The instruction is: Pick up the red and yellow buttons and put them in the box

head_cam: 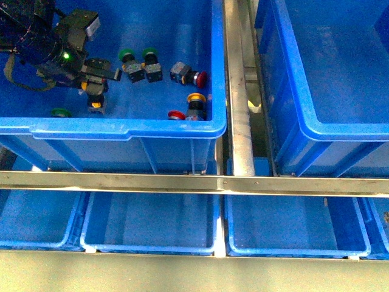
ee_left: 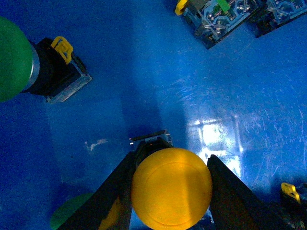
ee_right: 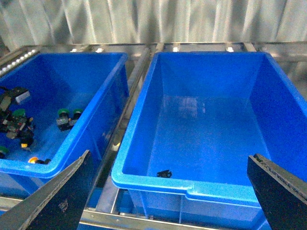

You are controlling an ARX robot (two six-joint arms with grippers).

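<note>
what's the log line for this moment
left gripper: shut on yellow button in left crate | right gripper: open, empty, facing box | box: no coloured caps seen

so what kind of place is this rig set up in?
Probably a factory parts-sorting station: large deep blue plastic crates on a steel frame, loose black-bodied push buttons with coloured caps in one, corrugated metal wall behind.

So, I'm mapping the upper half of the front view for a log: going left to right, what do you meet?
Left gripper closed on a yellow button → green button → second green button → red button → metal rail → right crate.
</note>
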